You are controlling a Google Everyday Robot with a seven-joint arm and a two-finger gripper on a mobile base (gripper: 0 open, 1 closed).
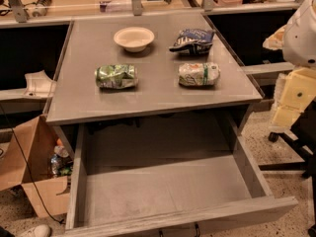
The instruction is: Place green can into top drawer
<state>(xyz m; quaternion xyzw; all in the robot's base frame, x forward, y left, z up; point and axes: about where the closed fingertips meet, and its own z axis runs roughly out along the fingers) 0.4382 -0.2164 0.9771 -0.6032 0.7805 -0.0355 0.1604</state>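
The green can (116,76) lies on its side on the grey tabletop (153,98), at the left of the middle. It is shiny, dented and untouched. The top drawer (163,186) is pulled wide open below the table's front edge, and its flat bottom is bare. Part of my arm (298,38), white above and pale yellow below, shows at the right edge, beside the table and well away from the can. The gripper itself is in view.
A whitish can with green and orange marks (198,74) lies right of the green can. A white bowl (134,38) and a dark blue chip bag (192,40) sit further back. An open cardboard box (34,167) stands on the floor at left, and a chair base (291,157) at right.
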